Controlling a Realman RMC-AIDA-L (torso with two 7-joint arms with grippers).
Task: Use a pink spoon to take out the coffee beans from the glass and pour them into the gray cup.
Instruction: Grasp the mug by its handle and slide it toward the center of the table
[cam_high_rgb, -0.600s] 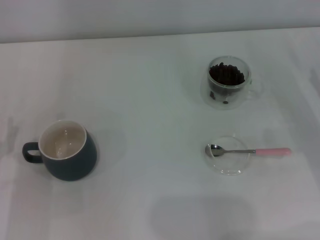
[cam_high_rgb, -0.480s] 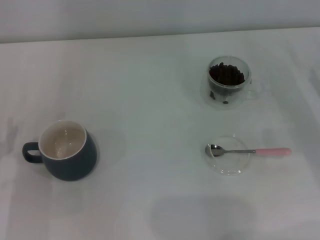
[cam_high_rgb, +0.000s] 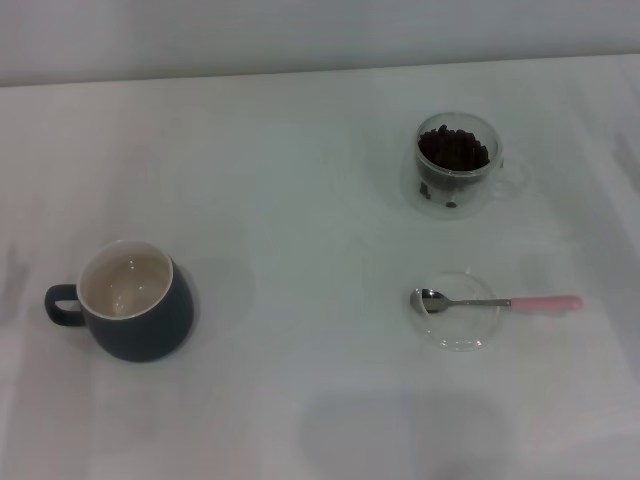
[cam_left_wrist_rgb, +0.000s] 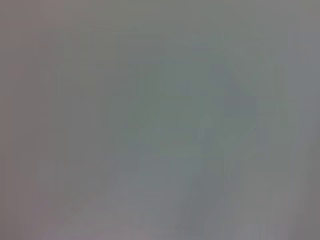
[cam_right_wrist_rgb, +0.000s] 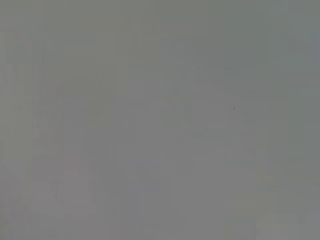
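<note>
Nothing on the white table (cam_high_rgb: 300, 200) has moved since the earlier head views; every object sits where it did, and only a faint shadow at the table's left edge has thinned.

Nearest the robot, on its left, the gray cup (cam_high_rgb: 130, 305) stands upright, its cream inside bare and its loop handle pointing toward the left edge. At about the same depth on the right, a flat clear dish (cam_high_rgb: 458, 312) lies on the table. The pink spoon (cam_high_rgb: 497, 301) rests across it: the silver bowl lies inside the dish toward its left rim, and the pale pink handle sticks out past the right rim, over the table.

Farther back on the right, well apart from the dish, the glass (cam_high_rgb: 458, 165) stands upright with its clear handle turned to the right. The coffee beans (cam_high_rgb: 454, 148) fill its upper part as a dark heap.

Neither gripper appears in the head view, and both wrist views show only a plain gray blur, so whether the jaws are apart or together cannot be told.
</note>
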